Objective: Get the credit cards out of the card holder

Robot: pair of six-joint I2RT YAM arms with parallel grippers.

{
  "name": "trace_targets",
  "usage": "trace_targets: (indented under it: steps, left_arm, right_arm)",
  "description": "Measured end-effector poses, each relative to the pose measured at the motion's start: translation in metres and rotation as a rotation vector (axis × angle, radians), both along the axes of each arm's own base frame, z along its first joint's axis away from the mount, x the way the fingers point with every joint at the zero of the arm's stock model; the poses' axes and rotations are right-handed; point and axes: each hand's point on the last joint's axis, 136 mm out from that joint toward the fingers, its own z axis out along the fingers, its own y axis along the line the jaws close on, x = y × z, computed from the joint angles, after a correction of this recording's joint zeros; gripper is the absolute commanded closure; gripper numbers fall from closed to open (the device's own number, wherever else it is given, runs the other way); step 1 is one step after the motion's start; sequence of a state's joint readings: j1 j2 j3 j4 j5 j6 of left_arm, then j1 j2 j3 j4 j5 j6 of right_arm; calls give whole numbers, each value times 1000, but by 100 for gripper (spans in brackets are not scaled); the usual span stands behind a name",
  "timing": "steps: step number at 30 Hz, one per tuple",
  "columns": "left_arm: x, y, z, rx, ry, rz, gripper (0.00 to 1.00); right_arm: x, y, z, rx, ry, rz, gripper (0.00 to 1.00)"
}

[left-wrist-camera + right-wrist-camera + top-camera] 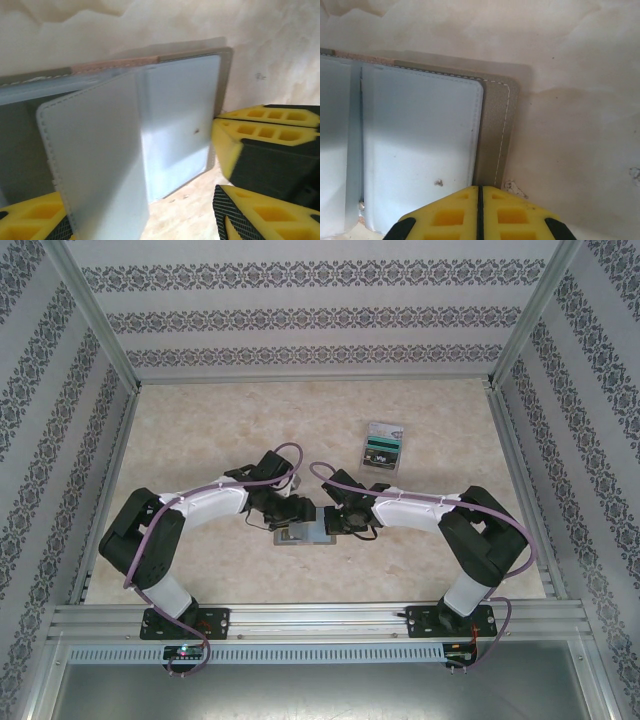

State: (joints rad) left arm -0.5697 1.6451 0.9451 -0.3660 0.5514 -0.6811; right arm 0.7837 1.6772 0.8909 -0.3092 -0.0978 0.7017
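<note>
The card holder lies open on the table, near the front edge between the two arms. The left wrist view shows its pale blue inner flap standing up between the fingers of the left gripper, which are spread wide and pinch nothing. In the right wrist view, the right gripper is closed tight on the holder's grey border. From overhead, a clear case sits farther back, well apart.

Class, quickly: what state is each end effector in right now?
Left end effector: open, straddling a leaf of the card holder.
Right end effector: closed, holding the card holder's edge.
</note>
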Motion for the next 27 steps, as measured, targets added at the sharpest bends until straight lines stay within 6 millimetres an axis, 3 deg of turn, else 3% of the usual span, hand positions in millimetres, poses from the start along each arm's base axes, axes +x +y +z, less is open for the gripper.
trace_targets:
  steps: [5, 9, 15, 19, 27]
  left_arm:
    - [7, -20, 18, -65, -28, -38, 42]
    - [6, -37, 21, -88, -29, -89, 45]
    - [6, -36, 21, -76, -45, -93, 51]
    - [11, -20, 25, -52, -75, -57, 57]
    - [21, 44, 16, 52, -102, 80, 73]
  right_arm:
    - [-1, -6, 5, 3, -23, -15, 100]
    - [1, -13, 16, 15, -52, -34, 100]
    - [5, -13, 22, 40, -68, -43, 100]
    - [6, -4, 26, 84, -71, -28, 100]
    - [10, 27, 43, 198, -71, 25, 96]
